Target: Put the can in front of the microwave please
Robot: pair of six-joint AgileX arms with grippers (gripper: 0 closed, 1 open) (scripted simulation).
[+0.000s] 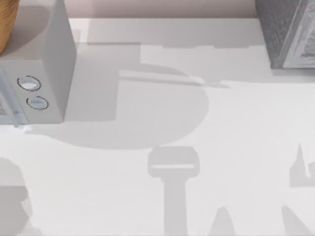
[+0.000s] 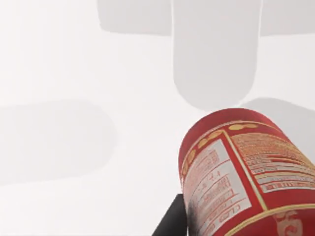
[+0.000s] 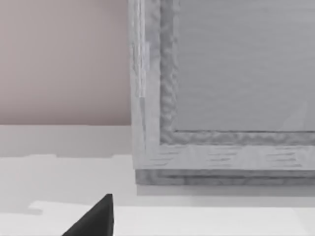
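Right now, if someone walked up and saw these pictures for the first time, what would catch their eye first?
Most likely the red can, bright against the pale table and seen close up in the left wrist view beside a dark finger. Next, the big light grey microwave with two round dials at the top view's left edge. Then the darker speckled grey box at the far right corner.

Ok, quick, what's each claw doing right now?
Left claw: the can sits right against it, one finger beside it; grip cannot be told.
Right claw: faces the speckled grey box; cannot be told.
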